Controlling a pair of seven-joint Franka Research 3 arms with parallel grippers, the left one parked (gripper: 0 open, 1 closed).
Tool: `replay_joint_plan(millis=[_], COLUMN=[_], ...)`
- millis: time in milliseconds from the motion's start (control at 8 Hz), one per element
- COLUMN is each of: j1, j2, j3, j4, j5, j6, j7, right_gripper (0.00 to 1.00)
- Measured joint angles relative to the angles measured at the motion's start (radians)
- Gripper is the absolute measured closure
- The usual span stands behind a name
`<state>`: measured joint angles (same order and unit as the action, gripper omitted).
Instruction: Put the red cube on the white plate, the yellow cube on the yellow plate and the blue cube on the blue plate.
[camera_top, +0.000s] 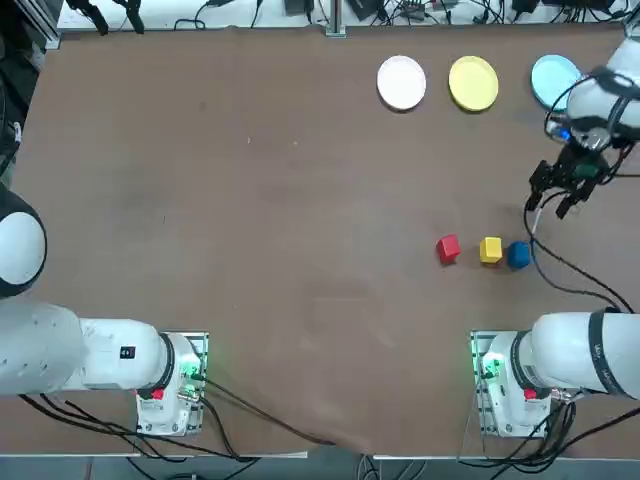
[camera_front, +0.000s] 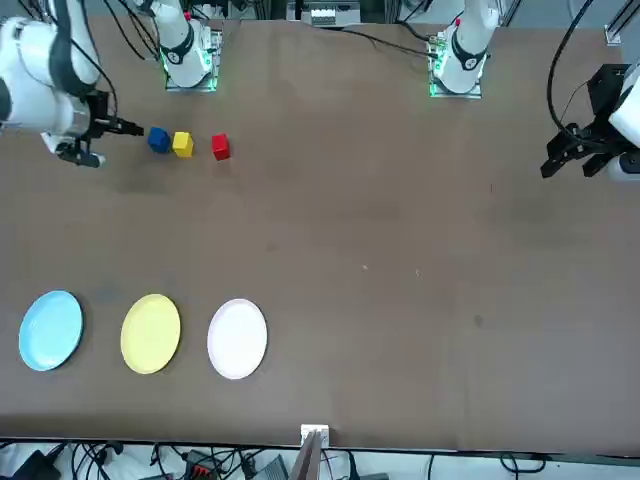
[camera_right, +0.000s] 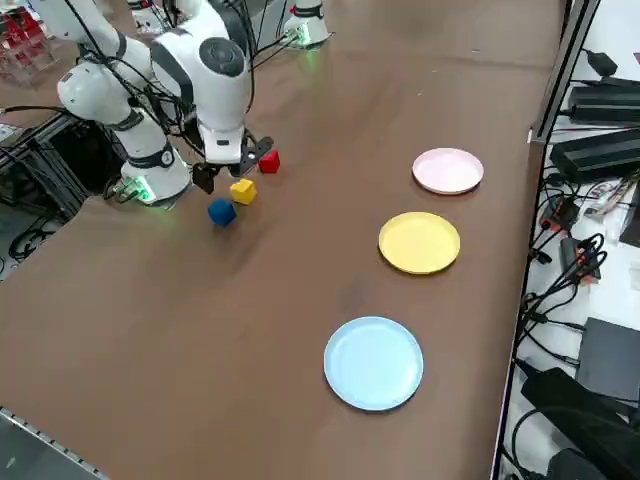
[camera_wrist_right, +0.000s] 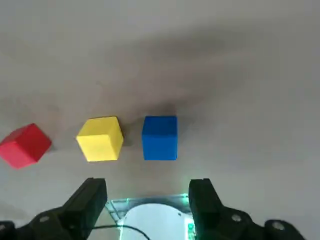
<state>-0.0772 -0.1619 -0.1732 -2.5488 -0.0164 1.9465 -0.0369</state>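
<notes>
Wrist view alone shows right pincer (camera_wrist_right: 147, 200) spread apart above blue cube (camera_wrist_right: 159, 138).

blue plate (camera_top: 553, 78) partly covered by right arm, overhead view

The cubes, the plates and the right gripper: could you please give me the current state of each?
red cube: on the table, on no plate.
yellow cube: on the table, between the other cubes.
blue cube: on the table, ungripped.
white plate: bare.
yellow plate: bare.
blue plate: bare.
right gripper: open, holding nothing, raised above the table.
</notes>
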Motion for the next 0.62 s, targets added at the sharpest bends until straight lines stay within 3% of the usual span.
replay_joint_plan(millis=[375, 625], j1=[0.001, -0.001], j2=[0.041, 0.071], j3=[0.001, 0.0], j4=[-0.151, -0.194], j5=[0.0, 0.0], j6=[0.226, 0.305], j7=[0.0, 0.002], right_gripper=[0.0, 0.0])
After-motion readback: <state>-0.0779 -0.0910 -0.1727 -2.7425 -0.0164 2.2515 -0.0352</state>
